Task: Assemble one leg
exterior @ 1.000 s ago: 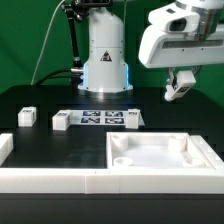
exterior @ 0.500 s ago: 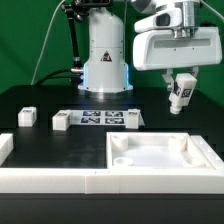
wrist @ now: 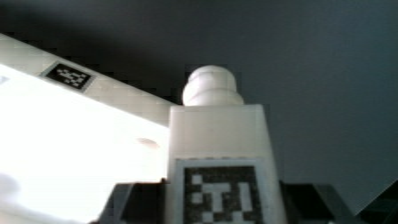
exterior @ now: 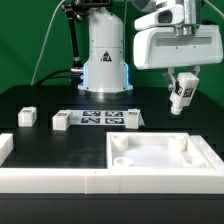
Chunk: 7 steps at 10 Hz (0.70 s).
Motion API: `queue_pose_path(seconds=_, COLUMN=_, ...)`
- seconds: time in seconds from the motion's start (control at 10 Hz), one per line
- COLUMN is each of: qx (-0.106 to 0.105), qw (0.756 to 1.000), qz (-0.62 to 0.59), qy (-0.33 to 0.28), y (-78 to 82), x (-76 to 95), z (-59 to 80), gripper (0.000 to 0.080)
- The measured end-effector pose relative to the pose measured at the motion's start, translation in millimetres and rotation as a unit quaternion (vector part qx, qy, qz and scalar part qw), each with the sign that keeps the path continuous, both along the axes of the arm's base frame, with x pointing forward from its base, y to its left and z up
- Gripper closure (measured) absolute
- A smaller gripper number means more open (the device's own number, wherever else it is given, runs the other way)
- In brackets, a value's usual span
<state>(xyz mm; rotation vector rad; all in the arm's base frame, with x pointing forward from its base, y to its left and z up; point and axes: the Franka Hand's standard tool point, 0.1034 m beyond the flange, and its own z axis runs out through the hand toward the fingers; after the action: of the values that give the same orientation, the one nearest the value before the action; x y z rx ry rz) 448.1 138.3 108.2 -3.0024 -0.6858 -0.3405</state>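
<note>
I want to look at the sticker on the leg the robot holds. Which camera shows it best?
The wrist view: the leg fills the picture, with its tag up close. The exterior view shows the leg only small and tilted in the gripper.

Small white elongated plastic leg: smooth, matt. Large white square plastic panel: smooth, faint sheen. Black table: matt.

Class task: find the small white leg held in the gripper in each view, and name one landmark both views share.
Exterior view: the leg is high on the exterior view's right, tilted, off the table.
Wrist view: it fills the middle, tag facing the camera.
Shared landmark: the large white panel.
</note>
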Motion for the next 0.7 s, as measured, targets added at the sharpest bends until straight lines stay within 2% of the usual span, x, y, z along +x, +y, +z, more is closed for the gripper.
queue_pose_path(seconds=0.1, qx=-0.002, qw=1.0, qz=0.005, qy=0.002, y=-0.4, x=2.8, z=-0.1, gripper=0.0509)
queue_pose_path(seconds=0.2, qx=-0.004, qw=1.0, qz=0.013, qy=0.003, y=-0.1, x=15.0, z=2.0, gripper=0.0509)
queue_pose_path(seconds=0.3, qx=-0.004, qw=1.0, qz=0.022, qy=0.002, y=2.3, x=32.7, z=5.8, gripper=0.0509)
queue_pose_path(seconds=0.5, qx=-0.001, qw=0.999, qz=0.033, qy=-0.003, y=6.6, x=59.5, z=5.4, gripper=0.0509)
queue_pose_path(seconds=0.6, qx=0.003, qw=0.999, qz=0.038, qy=-0.012, y=11.9, x=78.9, z=5.4, gripper=0.0509)
queue_pose_path(seconds=0.7, qx=0.003, qw=0.999, qz=0.05, qy=-0.019, y=13.1, x=88.9, z=7.8, gripper=0.0509)
